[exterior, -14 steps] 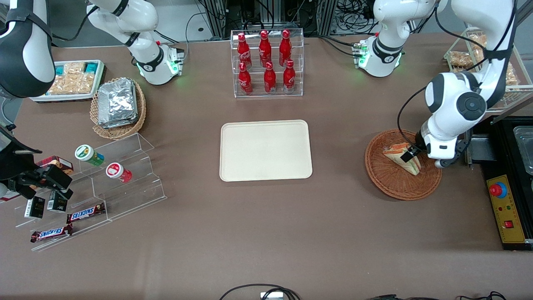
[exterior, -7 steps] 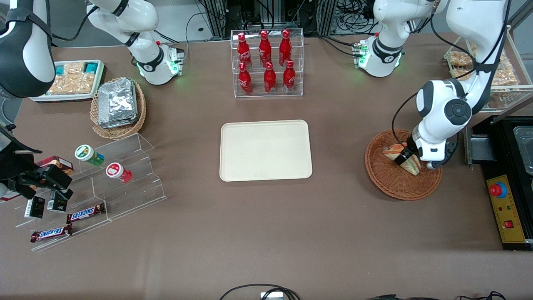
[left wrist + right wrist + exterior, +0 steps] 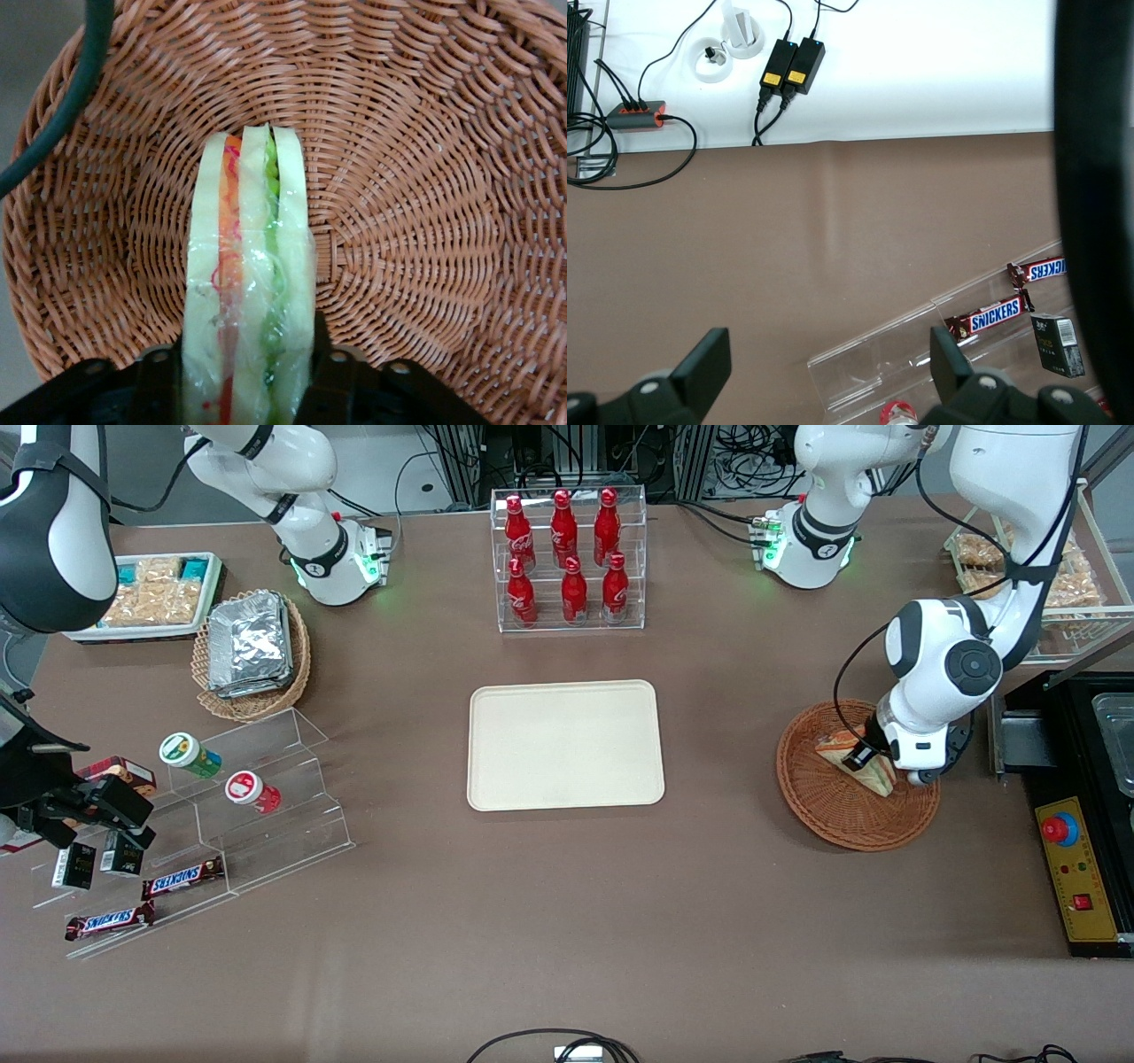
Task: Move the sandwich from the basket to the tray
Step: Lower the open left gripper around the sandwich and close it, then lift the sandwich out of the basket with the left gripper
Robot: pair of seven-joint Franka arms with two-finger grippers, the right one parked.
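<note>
Wedge sandwich (image 3: 873, 772) standing on edge inside the round wicker basket (image 3: 833, 815), toward the working arm's end of the table, pale bread with red and green layers under clear wrap (image 3: 248, 292). Gripper (image 3: 864, 760) down in the basket, clamped across the sandwich, one dark finger (image 3: 156, 390) pressed to each bread face near the broad end. Pointed tip free, aimed at the basket's rising woven wall (image 3: 425, 177), with bare weave open on both flanks of the wedge. Dark cable (image 3: 62, 115) draped over the basket rim.

Cream tray (image 3: 565, 745) flat at mid-table, well apart from the basket toward the parked arm's end, rounded corners and low rim unobstructed. Bare brown tabletop (image 3: 718, 744) between basket rim and tray edge. Clear rack of red bottles (image 3: 567, 558) farther from the front camera than the tray, apart from its edge. Black control box (image 3: 1076, 877) just beside the basket, at the working arm's table edge.
</note>
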